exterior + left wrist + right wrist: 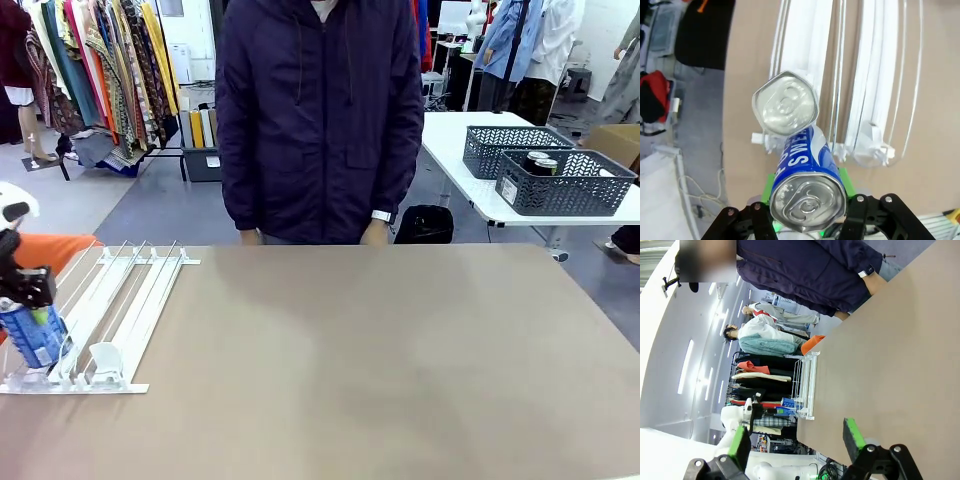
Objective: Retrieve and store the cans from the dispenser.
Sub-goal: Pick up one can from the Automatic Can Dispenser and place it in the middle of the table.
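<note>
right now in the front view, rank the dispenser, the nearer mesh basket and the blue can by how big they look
1. dispenser
2. nearer mesh basket, but it stands farther back, so its real size is unsure
3. blue can

Blue, white-lettered can, white dispenser, tan table.

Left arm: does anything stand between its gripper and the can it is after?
Nothing visible does. The left gripper is closed on the blue can at the dispenser front end; a second can shows just beyond it.
</note>
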`<state>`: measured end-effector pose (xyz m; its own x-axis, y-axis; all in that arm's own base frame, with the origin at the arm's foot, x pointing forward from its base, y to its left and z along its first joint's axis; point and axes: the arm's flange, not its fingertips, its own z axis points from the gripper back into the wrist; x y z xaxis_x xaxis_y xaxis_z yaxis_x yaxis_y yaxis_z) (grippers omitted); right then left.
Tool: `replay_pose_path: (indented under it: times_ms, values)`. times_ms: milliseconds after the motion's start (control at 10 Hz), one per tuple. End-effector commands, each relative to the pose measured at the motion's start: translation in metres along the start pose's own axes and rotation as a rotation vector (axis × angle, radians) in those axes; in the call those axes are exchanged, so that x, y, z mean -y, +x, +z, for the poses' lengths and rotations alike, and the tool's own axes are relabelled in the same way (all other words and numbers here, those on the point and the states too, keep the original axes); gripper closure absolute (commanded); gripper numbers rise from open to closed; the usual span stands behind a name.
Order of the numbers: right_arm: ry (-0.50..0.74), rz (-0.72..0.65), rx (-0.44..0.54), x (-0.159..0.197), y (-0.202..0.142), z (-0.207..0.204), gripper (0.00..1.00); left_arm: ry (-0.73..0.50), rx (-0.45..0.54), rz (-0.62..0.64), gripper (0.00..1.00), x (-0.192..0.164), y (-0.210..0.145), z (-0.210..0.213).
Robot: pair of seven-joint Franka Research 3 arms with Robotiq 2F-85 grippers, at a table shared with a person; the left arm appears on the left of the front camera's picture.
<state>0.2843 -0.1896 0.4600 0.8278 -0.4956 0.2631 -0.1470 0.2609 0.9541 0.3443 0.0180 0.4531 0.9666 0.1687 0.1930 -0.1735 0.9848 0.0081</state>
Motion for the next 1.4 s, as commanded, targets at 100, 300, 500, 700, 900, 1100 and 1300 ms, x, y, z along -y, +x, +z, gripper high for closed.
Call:
replay_pose_path:
  times_ms: [100, 300, 500, 700, 900, 1100, 1300]
  values:
    - [0.015, 0.001, 0.01, -0.003, 0.001, 0.0, 0.0, 0.016, 0.154, -0.108, 1.0, -0.031, -0.047, 0.077]
    - [0.015, 0.001, 0.01, -0.003, 0.001, 0.0, 0.0, -0.017, 0.266, -0.129, 1.0, -0.048, -0.063, 0.12]
    - [0.015, 0.001, 0.01, -0.003, 0.001, 0.0, 0.0, -0.069, 0.328, -0.091, 1.0, -0.075, -0.068, 0.141]
    - [0.015, 0.001, 0.01, -0.003, 0.001, 0.0, 0.0, -0.041, 0.305, -0.095, 1.0, -0.059, -0.072, 0.142]
    - [0.015, 0.001, 0.01, -0.003, 0.001, 0.0, 0.0, -0.041, 0.305, -0.095, 1.0, -0.059, -0.072, 0.142]
    - [0.015, 0.001, 0.01, -0.003, 0.001, 0.0, 0.0, -0.041, 0.305, -0.095, 1.0, -0.059, -0.072, 0.142]
    - [0.015, 0.001, 0.01, -0.003, 0.001, 0.0, 0.0, -0.036, 0.295, -0.103, 1.0, -0.058, -0.072, 0.139]
